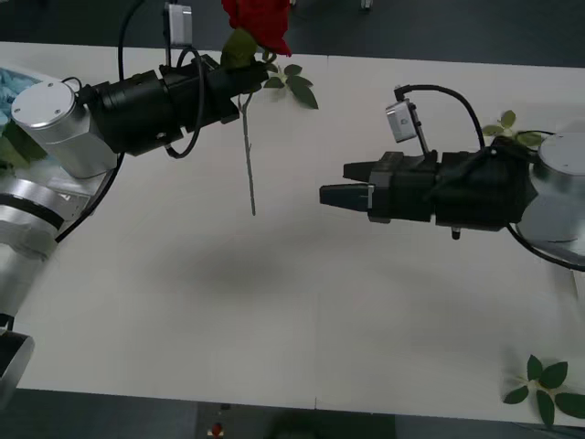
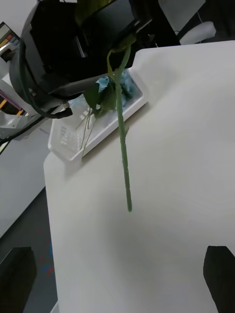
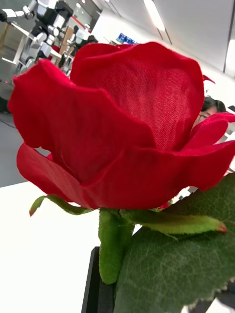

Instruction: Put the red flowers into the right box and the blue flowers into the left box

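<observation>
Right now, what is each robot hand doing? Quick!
Left gripper: shut on the red rose, holding it up by the stem just under the bloom.
Right gripper: open and empty, above the table.

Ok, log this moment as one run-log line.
left gripper: shut on rose, held above table | stem hangs down | right gripper: open, facing stem, apart | left box: holds blue flowers

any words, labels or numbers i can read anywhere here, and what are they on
None can be read.
The rose held in the left gripper, the white basket, the right gripper and the table carry no text.
Signs in the room behind the rose are too blurred to read.
</observation>
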Action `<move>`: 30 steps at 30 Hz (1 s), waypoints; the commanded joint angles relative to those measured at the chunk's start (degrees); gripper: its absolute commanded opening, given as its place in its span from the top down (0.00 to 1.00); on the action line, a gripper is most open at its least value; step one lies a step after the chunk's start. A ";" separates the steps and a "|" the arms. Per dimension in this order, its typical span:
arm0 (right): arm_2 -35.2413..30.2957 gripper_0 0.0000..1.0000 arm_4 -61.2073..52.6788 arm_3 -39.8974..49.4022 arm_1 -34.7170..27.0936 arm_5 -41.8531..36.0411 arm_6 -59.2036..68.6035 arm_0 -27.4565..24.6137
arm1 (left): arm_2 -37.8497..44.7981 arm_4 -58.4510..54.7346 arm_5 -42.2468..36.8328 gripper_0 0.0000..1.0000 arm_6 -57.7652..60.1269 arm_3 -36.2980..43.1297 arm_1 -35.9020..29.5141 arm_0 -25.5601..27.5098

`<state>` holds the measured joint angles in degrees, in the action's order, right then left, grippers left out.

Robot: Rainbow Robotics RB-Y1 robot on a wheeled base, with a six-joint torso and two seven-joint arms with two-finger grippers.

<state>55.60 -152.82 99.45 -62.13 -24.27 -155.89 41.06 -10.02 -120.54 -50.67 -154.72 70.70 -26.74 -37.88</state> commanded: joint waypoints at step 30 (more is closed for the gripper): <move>7.41 1.00 -1.78 -13.40 16.96 12.94 0.89 12.46 | -4.39 -1.71 4.88 1.00 -0.28 1.90 4.33 0.09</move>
<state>63.81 -154.43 85.03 -44.44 -11.45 -155.89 51.68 -14.49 -121.70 -45.93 -154.72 70.71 -22.43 -37.88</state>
